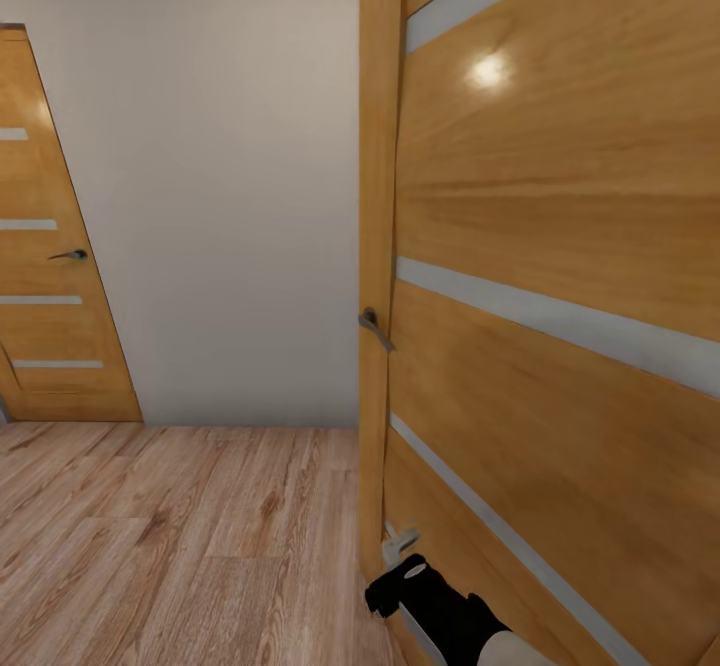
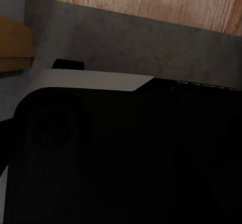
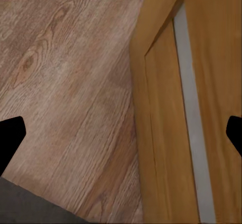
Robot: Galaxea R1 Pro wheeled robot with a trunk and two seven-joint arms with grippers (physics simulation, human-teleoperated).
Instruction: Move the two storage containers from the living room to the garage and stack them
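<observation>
The two storage containers are out of view. My right gripper [image 1: 398,549] hangs low beside a tall wooden door [image 1: 560,246], close to its free edge. In the right wrist view the right gripper [image 3: 122,135] is open, its two black fingertips [image 3: 10,139] far apart over light wood-plank floor [image 3: 65,72] and the door's lower edge [image 3: 161,133], with nothing between them. The left wrist view looks onto a dark black body [image 2: 126,158] with a pale curved rim.
The door, with grey glass strips and a metal handle [image 1: 374,326], stands open at the right. A second wooden door [image 1: 50,276] is shut at the far left, with a white wall [image 1: 220,196] between them. Wood-plank floor [image 1: 170,546] spreads ahead to the left.
</observation>
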